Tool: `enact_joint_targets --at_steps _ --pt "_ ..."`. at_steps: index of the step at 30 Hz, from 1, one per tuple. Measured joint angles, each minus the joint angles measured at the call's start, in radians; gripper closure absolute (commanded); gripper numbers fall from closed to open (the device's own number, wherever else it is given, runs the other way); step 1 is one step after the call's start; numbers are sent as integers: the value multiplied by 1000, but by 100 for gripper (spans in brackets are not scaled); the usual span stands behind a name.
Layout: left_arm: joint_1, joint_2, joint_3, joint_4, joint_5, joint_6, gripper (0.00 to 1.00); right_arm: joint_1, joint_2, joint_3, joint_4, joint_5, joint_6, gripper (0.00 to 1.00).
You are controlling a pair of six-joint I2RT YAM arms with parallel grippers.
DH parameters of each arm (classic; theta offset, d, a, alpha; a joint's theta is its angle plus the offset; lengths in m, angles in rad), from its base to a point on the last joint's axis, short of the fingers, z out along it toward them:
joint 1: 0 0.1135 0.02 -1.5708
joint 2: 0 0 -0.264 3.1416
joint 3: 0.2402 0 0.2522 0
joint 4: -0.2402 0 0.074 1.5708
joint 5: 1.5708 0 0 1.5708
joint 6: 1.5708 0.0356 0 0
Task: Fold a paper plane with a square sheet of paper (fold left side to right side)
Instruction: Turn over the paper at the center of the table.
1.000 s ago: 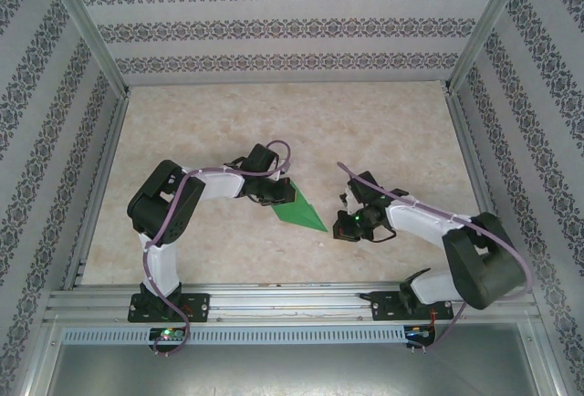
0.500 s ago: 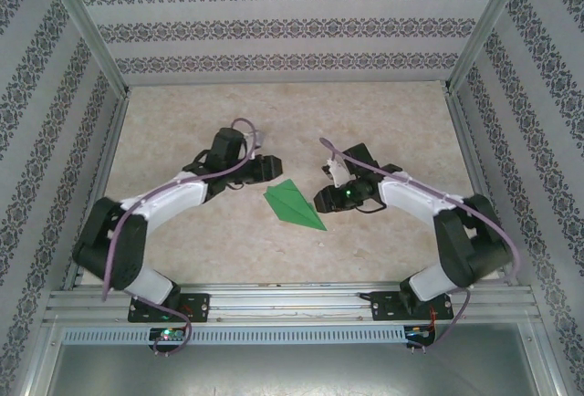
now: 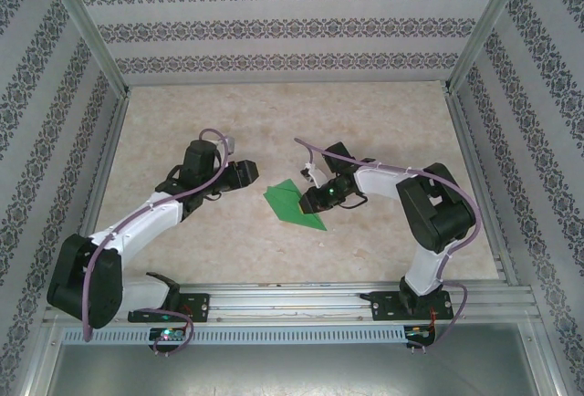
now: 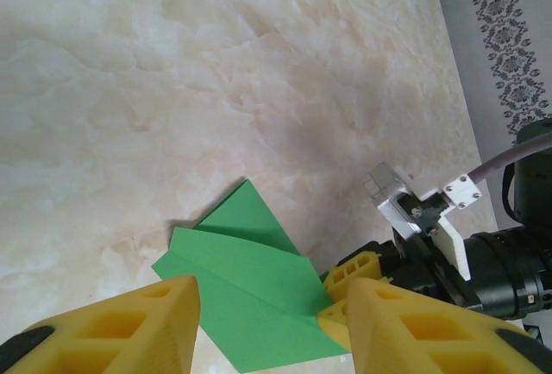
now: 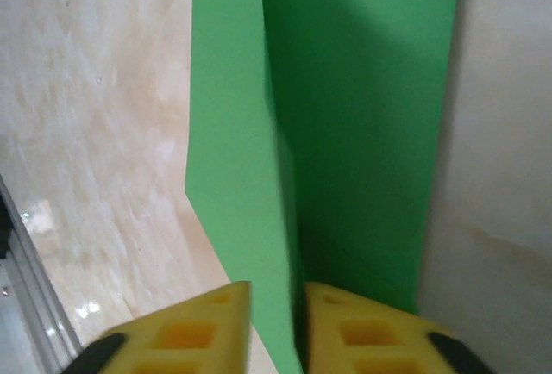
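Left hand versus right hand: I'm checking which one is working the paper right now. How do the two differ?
The left hand has its fingers wide apart, while the right hand has its own pinched nearly together. The left hand holds nothing and sits apart from the green paper; the right hand has a raised flap of it between its fingers. Both have yellow fingers and point toward the paper.

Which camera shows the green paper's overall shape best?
Top external: the green paper shows nearly its whole pointed outline. Left wrist catches its wide end and creases, with the tip out of sight. Right wrist gives a close-up of two layers.
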Motion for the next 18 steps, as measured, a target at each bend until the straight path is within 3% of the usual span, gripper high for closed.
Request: enact_joint_targets --at_steps 3,10,18 --pt "6 -19 -1 -1 1 0 50 -1 -6 0 6 -11 -2 100" --pt "14 -116 -13 35 48 -12 45 -53 -203 -43 55 -76 27 100" --pt "13 -154 -19 296 208 -143 50 -138 -464 -176 435 -217 259 100"
